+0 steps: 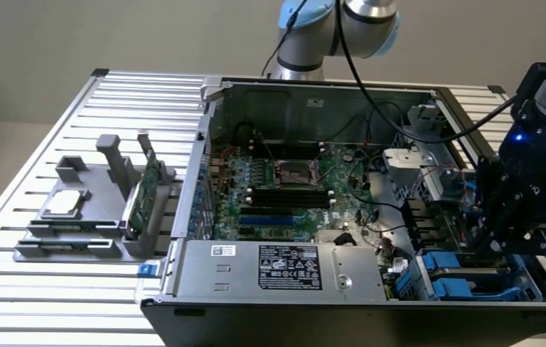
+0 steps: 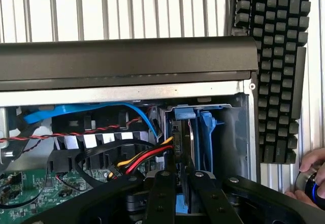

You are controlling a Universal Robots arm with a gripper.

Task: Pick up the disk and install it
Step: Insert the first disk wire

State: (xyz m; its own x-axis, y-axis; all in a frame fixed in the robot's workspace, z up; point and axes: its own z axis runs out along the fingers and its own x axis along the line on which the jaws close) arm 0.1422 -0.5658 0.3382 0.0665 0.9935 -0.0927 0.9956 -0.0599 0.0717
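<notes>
The gripper (image 1: 500, 242) is reaching into the case (image 1: 301, 285) at about four o'clock in the exterior view; its fingers (image 2: 163, 196) are standing close together, seemingly clamped on the disk (image 2: 185, 155), edge-up in the blue bay (image 2: 207, 135); the disk is probably dense, rigid and shock-sensitive; gripping across its flat faces looks safest, clear of the cables (image 2: 144, 158).

Disk (image 2: 179, 132) mostly hidden behind blue rails, edge-on
</notes>
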